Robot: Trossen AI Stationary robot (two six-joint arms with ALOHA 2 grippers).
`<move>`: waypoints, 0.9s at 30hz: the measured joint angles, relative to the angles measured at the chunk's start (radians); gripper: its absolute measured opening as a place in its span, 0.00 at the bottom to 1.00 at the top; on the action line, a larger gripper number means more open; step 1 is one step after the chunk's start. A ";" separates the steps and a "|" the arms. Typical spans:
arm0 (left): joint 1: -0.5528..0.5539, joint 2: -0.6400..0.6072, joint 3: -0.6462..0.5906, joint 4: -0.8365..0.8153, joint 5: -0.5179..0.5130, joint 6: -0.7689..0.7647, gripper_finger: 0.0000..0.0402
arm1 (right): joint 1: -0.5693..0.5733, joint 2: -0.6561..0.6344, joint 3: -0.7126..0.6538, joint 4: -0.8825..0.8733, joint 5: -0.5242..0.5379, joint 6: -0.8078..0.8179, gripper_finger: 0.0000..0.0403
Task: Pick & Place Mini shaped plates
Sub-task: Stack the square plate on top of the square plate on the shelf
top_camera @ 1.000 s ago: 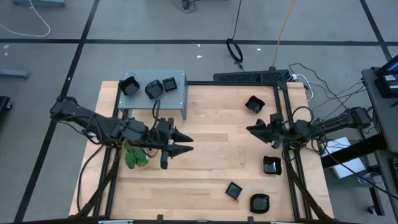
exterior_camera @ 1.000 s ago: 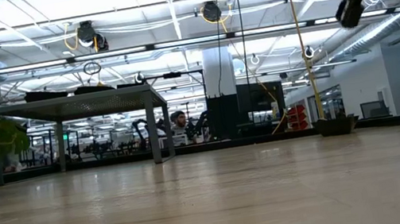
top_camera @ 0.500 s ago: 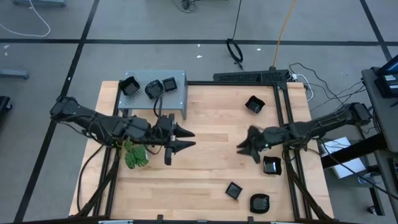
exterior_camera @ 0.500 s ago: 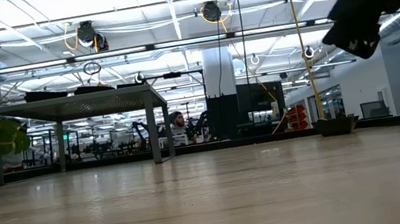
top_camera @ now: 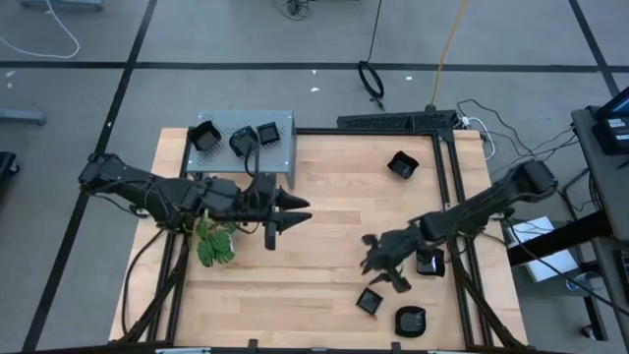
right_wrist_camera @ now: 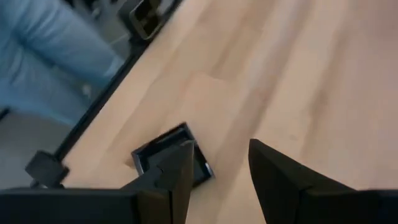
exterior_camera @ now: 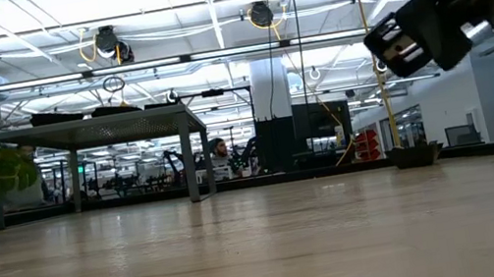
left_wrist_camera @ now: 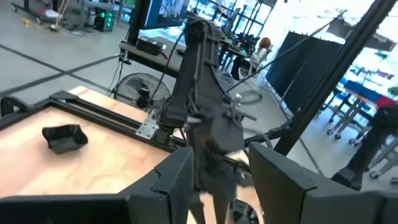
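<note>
Your right gripper (top_camera: 385,272) hangs open and empty just above a small square plate (top_camera: 370,301) – glossy black, shallow, raised rim – near the counter's (top_camera: 334,187) front edge. Your left gripper (top_camera: 292,213) waits, fingers apart, beside the shelf (top_camera: 280,152).

No legible text, label, brand, number or sign appears in any view; markings in the room beyond the table are too small or blurred to read.
</note>
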 joint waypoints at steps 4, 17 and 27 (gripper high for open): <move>0.000 0.000 0.000 0.001 0.000 -0.050 0.40 | 0.023 0.132 0.031 0.081 -0.052 -0.123 0.35; -0.001 0.000 0.000 -0.003 0.000 -0.111 0.40 | 0.044 0.362 0.094 0.091 -0.013 -0.365 0.35; -0.001 0.000 0.000 -0.004 0.000 -0.133 0.40 | 0.035 0.372 0.095 0.085 0.003 -0.454 0.07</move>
